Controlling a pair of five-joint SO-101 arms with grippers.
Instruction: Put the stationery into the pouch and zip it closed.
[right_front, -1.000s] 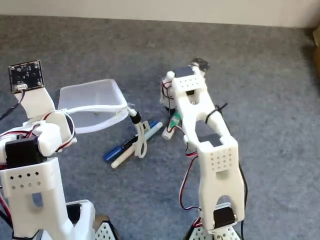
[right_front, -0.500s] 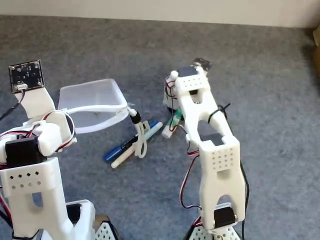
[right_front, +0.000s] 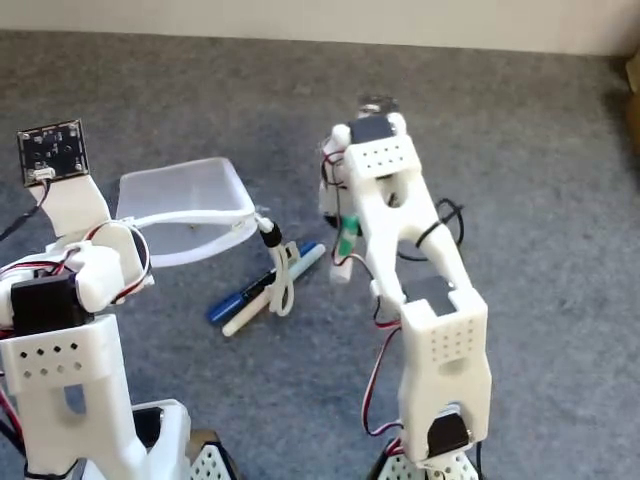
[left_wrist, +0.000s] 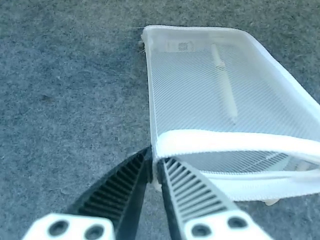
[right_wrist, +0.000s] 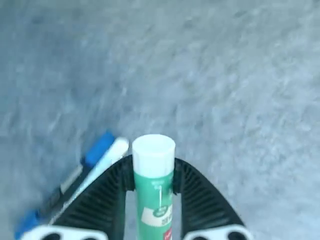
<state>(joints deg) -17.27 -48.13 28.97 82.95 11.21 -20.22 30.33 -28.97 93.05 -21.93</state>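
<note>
A translucent white mesh pouch (right_front: 185, 200) lies open on the grey carpet, with a white pen (left_wrist: 223, 82) inside it. My left gripper (left_wrist: 153, 162) is shut on the corner of the pouch's rim (left_wrist: 225, 141); in the high view that gripper (right_front: 122, 225) sits at the pouch's left end. My right gripper (right_wrist: 152, 167) is shut on a green glue stick (right_wrist: 152, 192) with a white cap. It holds the glue stick (right_front: 346, 246) above the carpet, right of the loose pens. A blue pen (right_front: 262, 281) and a white pen (right_front: 250, 312) lie side by side between the arms.
A looped white cable with a dark end (right_front: 278, 255) lies over the loose pens, close to the pouch's right corner. In the right wrist view the blue pen and a white pen (right_wrist: 95, 167) lie left of the glue stick. Bare grey carpet (right_front: 520, 180) stretches to the right and back.
My right gripper has lifted the glue stick off the carpet and shifted slightly toward the back. The left arm, the pouch and the loose pens have stayed put.
</note>
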